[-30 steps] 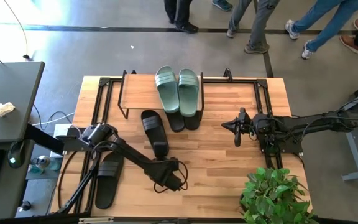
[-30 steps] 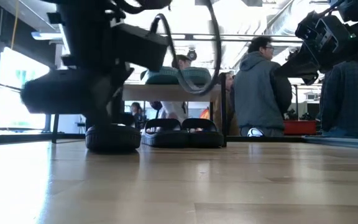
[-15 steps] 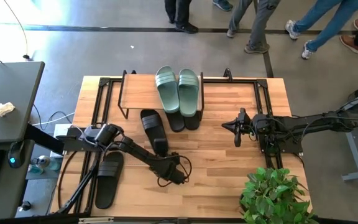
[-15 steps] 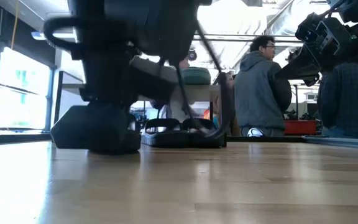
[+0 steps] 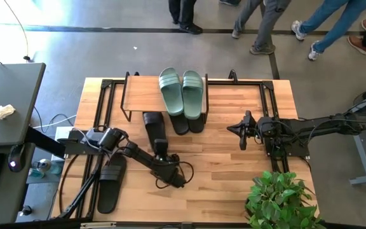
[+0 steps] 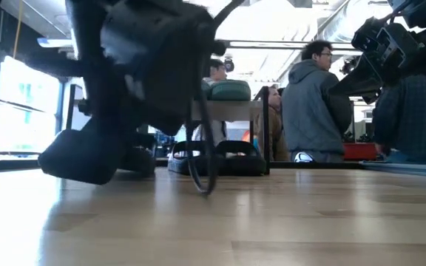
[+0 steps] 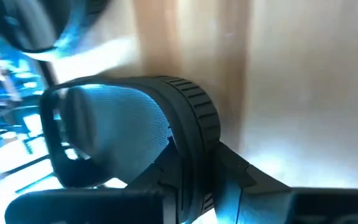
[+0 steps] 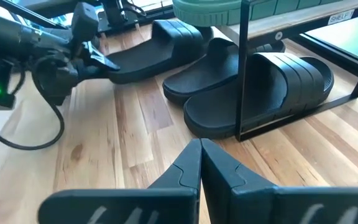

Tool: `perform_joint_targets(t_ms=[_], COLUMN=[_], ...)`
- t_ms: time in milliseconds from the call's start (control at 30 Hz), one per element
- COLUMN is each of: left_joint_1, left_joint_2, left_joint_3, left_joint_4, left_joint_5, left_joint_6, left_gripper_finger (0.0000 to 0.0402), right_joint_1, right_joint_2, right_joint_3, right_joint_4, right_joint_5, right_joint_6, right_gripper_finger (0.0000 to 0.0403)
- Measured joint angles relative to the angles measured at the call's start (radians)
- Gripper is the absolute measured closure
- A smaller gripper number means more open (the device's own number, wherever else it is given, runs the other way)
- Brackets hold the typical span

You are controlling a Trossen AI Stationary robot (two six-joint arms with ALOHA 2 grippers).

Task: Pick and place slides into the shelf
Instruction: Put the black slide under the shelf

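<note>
1. From above, the left gripper point(image 5: 161, 156) sat at the near end of a single black slide point(image 5: 155, 130) lying in front of the shelf point(image 5: 142, 95); the left wrist view showed what the overhead could not, its dark fingers point(image 7: 194, 180) clamped on the ribbed heel of that slide.
2. The right gripper point(image 5: 243, 135) hung over the right part of the table point(image 5: 234, 184), away from every slide; only its own wrist view made plain that its fingers point(image 8: 219, 168) were pressed together with nothing between them.
3. The sage-green pair point(image 5: 182, 92) lay on the right end of the shelf's plank, toes pointing away. A black pair point(image 5: 188, 123) sat beneath them on the table; the right wrist view showed that pair point(image 8: 253, 84) standing side by side behind a thin black shelf leg, which the overhead view half hid.
4. One more black slide point(image 5: 110, 183) lay at the table's near left corner, partly under the left arm.
5. The low view gave the left arm as a dark blurred mass with the black pair point(image 6: 217, 157) beyond it under the shelf.
6. The table was light wooden planking with a black frame on it; a leafy plant point(image 5: 278, 198) stood at its near right corner.
7. People point(image 6: 313, 111) stood in the room behind, and legs point(image 5: 262, 25) showed on the grey floor beyond the far edge.
</note>
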Motion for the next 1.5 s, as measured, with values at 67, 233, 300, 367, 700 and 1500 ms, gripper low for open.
perform_joint_targets(t_ms=[67,233,300,367,700,1500], left_joint_1=[-0.006,-0.022,-0.026,-0.025,0.005,0.149], left_joint_2=[0.000,-0.001,-0.002,-0.007,-0.031,-0.165], left_joint_3=[-0.016,-0.061,-0.089,-0.111,-0.144,-0.299], left_joint_4=[-0.019,-0.057,-0.040,-0.031,0.031,0.307], left_joint_5=[-0.057,-0.168,-0.190,-0.184,-0.137,-0.077], left_joint_6=[-0.012,-0.004,-0.001,-0.021,0.010,0.294], left_gripper_finger=[0.0364,0.0365,0.0365,0.0365,0.0366,0.0367], right_joint_1=[0.000,0.000,0.000,0.000,0.000,0.000], right_joint_2=[0.000,0.000,0.000,0.000,0.000,0.000], right_joint_3=[0.000,0.000,0.000,0.000,0.000,0.000], right_joint_4=[0.001,0.000,0.001,0.001,0.001,-0.003], right_joint_5=[0.000,0.000,0.000,0.000,0.000,0.000], right_joint_6=[0.000,0.000,0.000,0.000,0.000,0.000], right_gripper_finger=[0.0403,0.0403,0.0403,0.0403,0.0403,0.0403])
